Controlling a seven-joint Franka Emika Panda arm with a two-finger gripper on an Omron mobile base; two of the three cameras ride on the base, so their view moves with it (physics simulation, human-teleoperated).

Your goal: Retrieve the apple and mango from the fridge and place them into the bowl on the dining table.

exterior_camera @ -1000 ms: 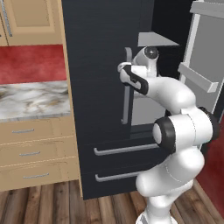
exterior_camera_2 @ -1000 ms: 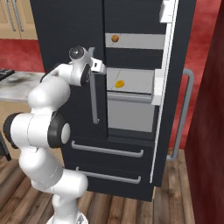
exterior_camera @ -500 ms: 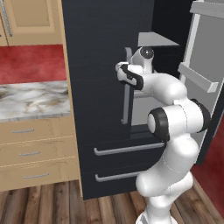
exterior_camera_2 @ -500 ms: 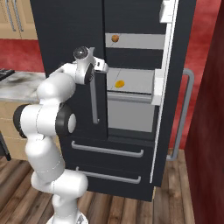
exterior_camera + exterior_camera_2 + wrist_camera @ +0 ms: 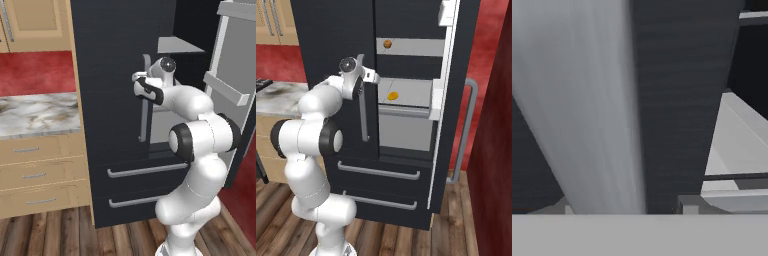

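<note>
The black fridge (image 5: 331,40) has its left door closed and its right door (image 5: 448,100) swung open. Inside, the apple (image 5: 387,44) rests on the upper grey shelf and the mango (image 5: 391,94) on the shelf below. My gripper (image 5: 375,77) (image 5: 138,77) is at the top of the left door's long grey bar handle (image 5: 363,115) (image 5: 145,110). In the hand view that handle (image 5: 587,100) looms very close between the fingers, and the jaws look open around it. The bowl and the dining table are out of view.
A marble counter (image 5: 35,112) on tan drawers stands to the left of the fridge. Two fridge drawers (image 5: 145,170) with bar handles lie below the doors. The open door (image 5: 230,90) juts out at the right, next to a dark red wall (image 5: 496,150).
The hand has stayed at the top of the left door's handle and the jaws are still open around it. The elbow has swung up and in toward the fridge.
</note>
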